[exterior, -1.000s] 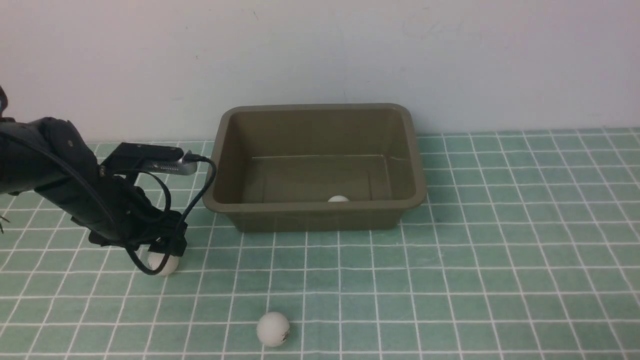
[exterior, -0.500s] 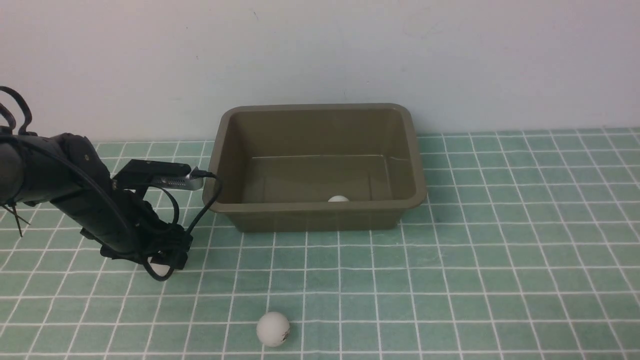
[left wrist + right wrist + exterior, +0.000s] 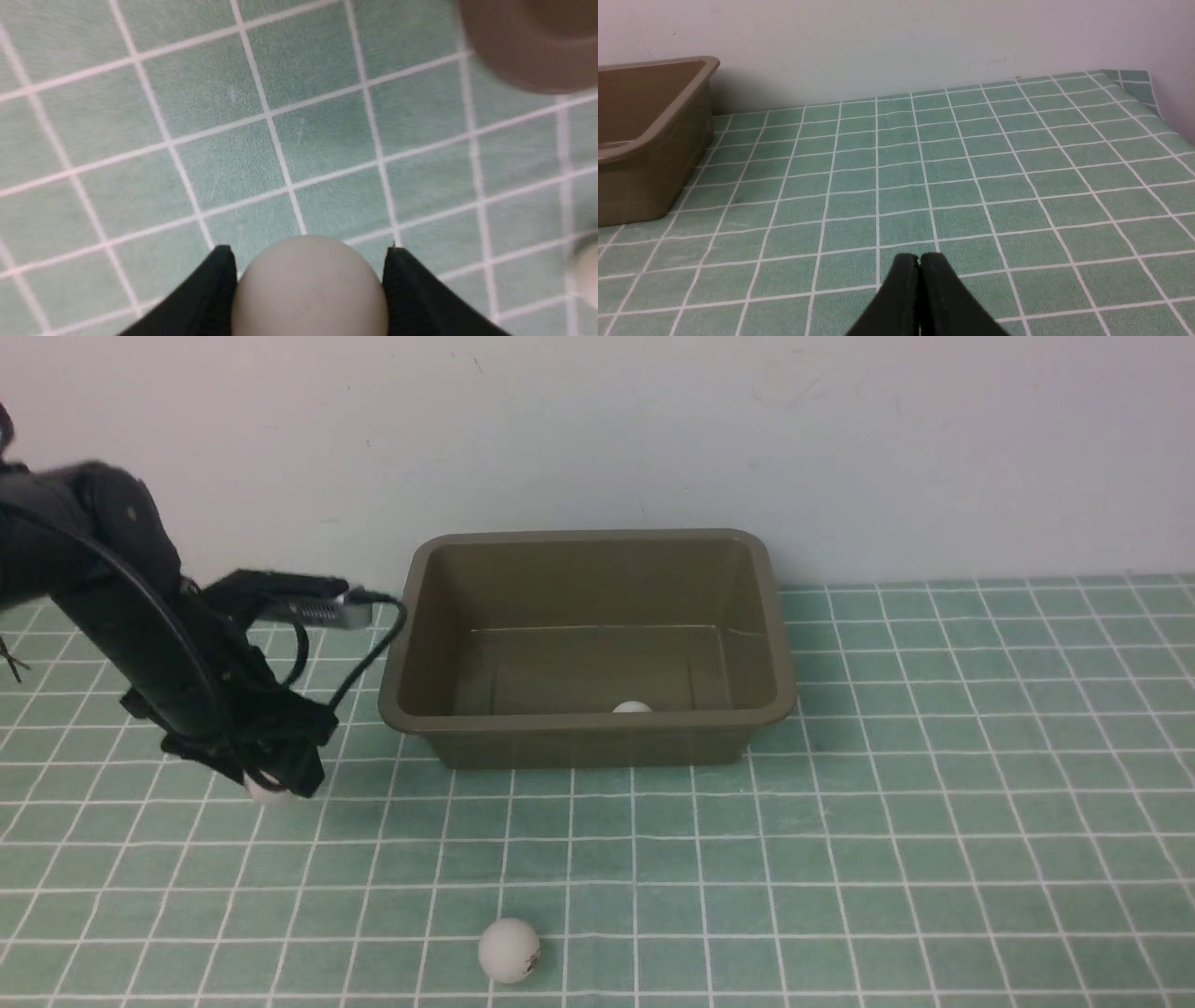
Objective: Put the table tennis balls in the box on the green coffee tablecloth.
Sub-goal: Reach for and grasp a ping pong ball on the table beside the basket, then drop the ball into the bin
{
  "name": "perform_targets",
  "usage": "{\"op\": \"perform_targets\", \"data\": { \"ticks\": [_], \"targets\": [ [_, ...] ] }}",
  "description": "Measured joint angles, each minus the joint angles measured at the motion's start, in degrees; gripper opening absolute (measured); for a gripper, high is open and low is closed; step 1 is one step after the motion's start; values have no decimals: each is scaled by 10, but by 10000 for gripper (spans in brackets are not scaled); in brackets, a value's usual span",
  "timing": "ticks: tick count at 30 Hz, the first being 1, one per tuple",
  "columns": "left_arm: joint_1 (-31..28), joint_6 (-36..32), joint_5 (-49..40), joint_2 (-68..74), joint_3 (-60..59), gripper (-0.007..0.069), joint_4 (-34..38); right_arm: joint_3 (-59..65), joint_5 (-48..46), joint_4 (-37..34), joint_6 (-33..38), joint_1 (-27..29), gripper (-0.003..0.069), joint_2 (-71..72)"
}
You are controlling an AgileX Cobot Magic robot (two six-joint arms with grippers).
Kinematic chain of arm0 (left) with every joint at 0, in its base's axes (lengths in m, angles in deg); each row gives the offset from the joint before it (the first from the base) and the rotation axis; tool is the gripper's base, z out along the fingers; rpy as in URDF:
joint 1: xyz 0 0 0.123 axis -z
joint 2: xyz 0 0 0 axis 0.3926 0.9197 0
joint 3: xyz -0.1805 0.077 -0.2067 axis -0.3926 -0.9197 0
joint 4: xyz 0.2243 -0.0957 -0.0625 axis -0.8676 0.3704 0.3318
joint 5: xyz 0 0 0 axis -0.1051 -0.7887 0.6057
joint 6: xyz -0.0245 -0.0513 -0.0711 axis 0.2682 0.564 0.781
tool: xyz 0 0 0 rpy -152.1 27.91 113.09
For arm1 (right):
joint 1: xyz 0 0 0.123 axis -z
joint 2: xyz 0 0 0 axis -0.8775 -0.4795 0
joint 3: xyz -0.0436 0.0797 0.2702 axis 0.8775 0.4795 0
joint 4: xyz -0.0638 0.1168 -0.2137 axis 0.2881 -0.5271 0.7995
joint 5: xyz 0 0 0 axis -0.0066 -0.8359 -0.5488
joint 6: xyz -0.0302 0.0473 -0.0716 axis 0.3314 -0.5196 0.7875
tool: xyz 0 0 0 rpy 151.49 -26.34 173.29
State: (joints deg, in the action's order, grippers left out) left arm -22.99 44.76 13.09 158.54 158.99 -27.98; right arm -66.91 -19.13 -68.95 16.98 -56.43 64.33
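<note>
Underneath, tablecloth (image 3: 934, 803): green with a white grid, it lay flat below both pincers and carried everything else.
Box (image 3: 588, 747): the olive-brown tub stood on the tablecloth, near the left pincer, to its right and a little beyond it; the two were not touching.
Left pincer (image 3: 280, 782): it pointed down at the tablecloth, with its fingers (image 3: 210, 298) pressed against both sides of a ball.
Right pincer (image 3: 919, 280): its fingers were pressed together with nothing between them, high over bare tablecloth and well apart from the box.
Gripped ball (image 3: 308, 284): white and clamped between the left pincer's fingers; in the front view it seemed just clear of the tablecloth, though the fingers hid most of it. By my reading this one was half done: picked up, not yet carried over the rim.
Boxed ball (image 3: 632, 707): it lay inside the box against the near wall, to the right of the left pincer. That one was done.
Loose ball (image 3: 510, 950): it sat on the tablecloth, right of the left pincer and closer to the robot, untouched. That one was left to do.
</note>
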Motion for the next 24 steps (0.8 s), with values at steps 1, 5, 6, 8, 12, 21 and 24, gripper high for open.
{"op": "perform_targets", "data": {
  "ticks": [1, 5, 6, 8, 12, 21, 24],
  "targets": [
    [0, 7, -19, -3, 18, 353, 0, 0, 0, 0, 0, 0, -17, 0],
    [5, 24, -59, -13, 120, 353, 38, 0, -1, 0, 0, 0, -17, 0],
    [13, 26, -59, -13, 135, 353, 46, 0, -1, 0, 0, 0, -17, 0],
    [35, 26, -50, -13, 147, 353, 51, 0, -1, 0, 0, 0, -17, 0],
    [92, 26, 16, -7, 150, 353, 36, 0, -1, 0, 0, 0, -17, 0],
    [164, 42, 120, 78, 159, 353, -14, -1, -1, -1, 0, 0, -17, 0],
    [165, 47, 126, 107, 171, 353, -15, -1, -1, -1, 0, 0, -17, 0]
  ]
}}
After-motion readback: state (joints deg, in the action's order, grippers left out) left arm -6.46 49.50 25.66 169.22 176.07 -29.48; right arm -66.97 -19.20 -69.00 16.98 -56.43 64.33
